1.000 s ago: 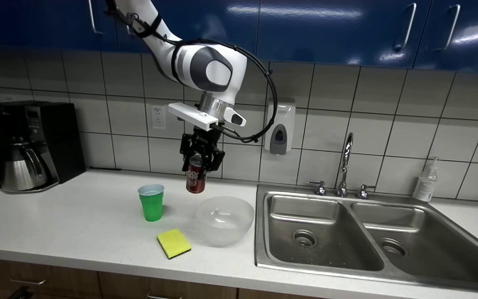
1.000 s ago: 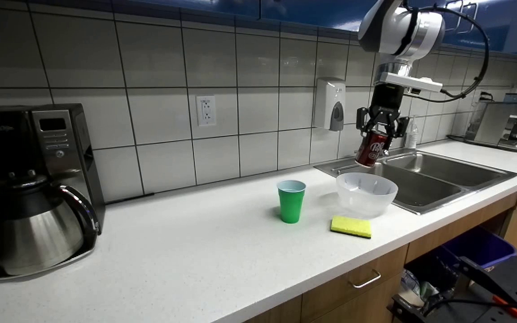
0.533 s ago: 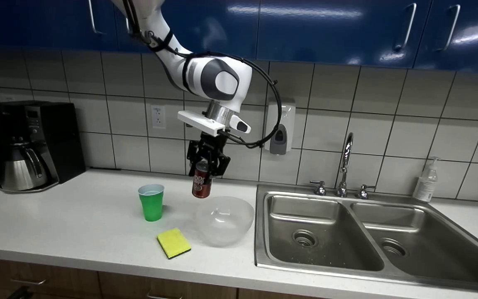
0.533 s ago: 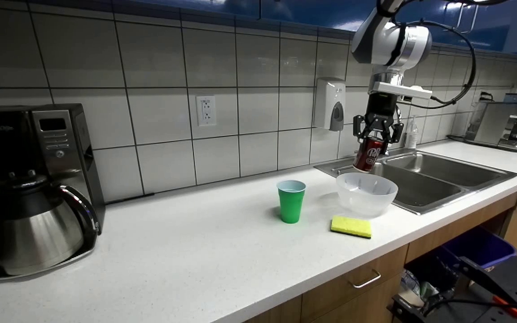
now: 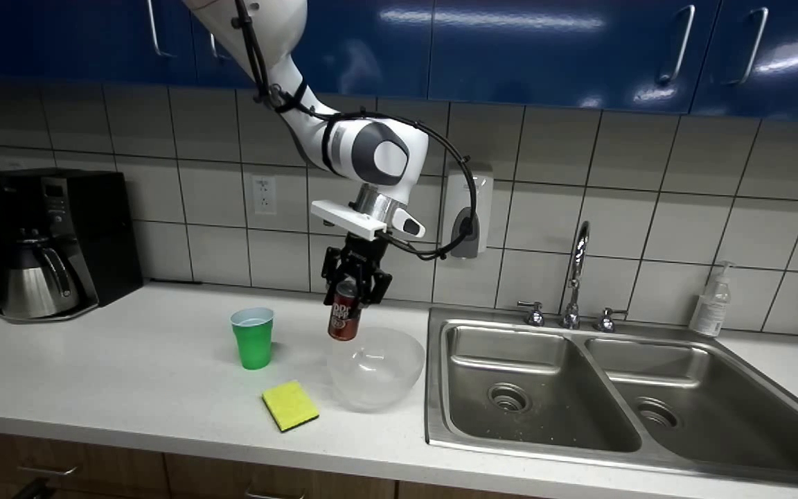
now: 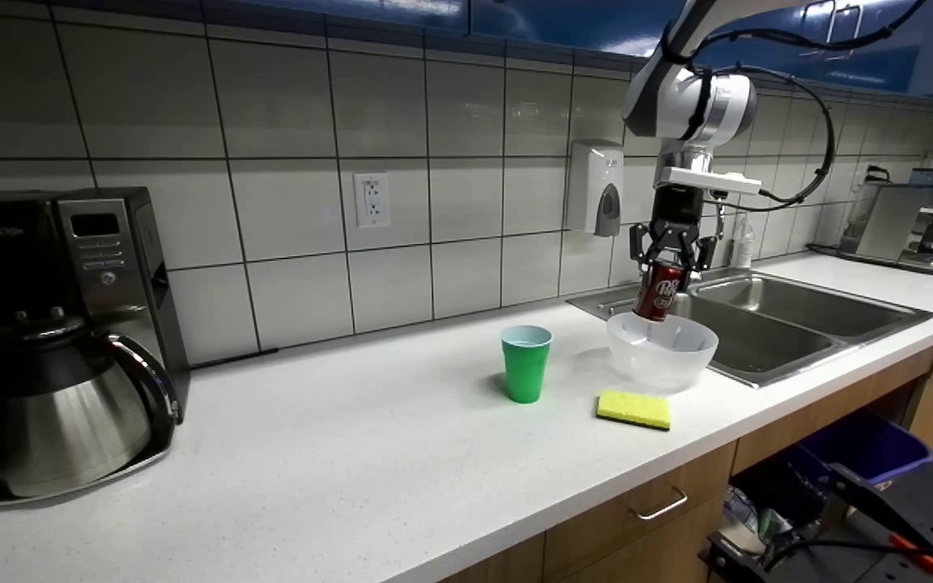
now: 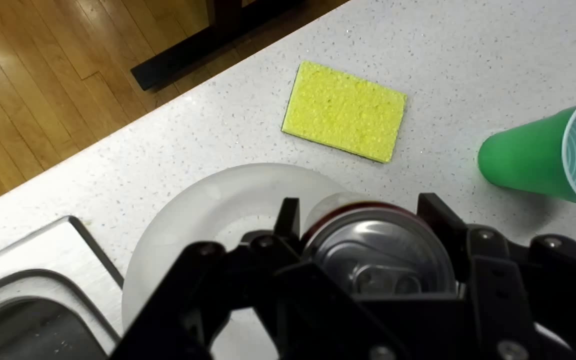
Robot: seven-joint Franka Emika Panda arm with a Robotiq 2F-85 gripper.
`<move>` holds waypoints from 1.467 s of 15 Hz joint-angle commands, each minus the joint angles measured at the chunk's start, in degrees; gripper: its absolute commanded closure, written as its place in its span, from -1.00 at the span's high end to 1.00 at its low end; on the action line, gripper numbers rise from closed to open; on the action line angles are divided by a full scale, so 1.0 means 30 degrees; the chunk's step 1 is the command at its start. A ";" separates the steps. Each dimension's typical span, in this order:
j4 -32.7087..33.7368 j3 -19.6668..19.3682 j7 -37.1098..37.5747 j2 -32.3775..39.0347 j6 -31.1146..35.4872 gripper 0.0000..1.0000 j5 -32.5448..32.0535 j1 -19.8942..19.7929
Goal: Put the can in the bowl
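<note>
The dark red can [image 5: 343, 320] with a silvery top is held between the fingers of my gripper [image 5: 352, 298], tilted slightly. It also shows in an exterior view [image 6: 658, 293] and, from above, in the wrist view [image 7: 378, 255]. The translucent bowl [image 5: 379, 378] stands on the counter just below the can; it also shows in an exterior view [image 6: 661, 360]. In both exterior views the can's bottom overlaps the bowl's back rim. In the wrist view the can covers one side of the bowl [image 7: 193, 215], and the gripper [image 7: 359, 215] hides part of both.
A yellow sponge [image 5: 290, 405] lies beside the bowl. A green cup [image 5: 253, 339] stands upright farther from the sink. The steel sink [image 5: 436, 388] with its faucet [image 5: 574, 277] borders the bowl's other side. A soap dispenser [image 6: 596, 190] hangs on the wall; a coffee maker [image 6: 110, 267] stands far off.
My gripper has moved down and toward the bowl with the can in it. The can's bottom has come from above to about the bowl's rim height in the views. Bowl, cup and sponge have not moved.
</note>
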 commanded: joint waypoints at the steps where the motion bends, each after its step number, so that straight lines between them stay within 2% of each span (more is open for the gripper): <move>1: 0.1770 0.0591 0.0532 0.1019 -0.1259 -0.26 0.0103 -0.0775; 22: 0.3346 0.0847 0.0509 0.3959 -0.1107 -0.26 -0.0035 -0.1973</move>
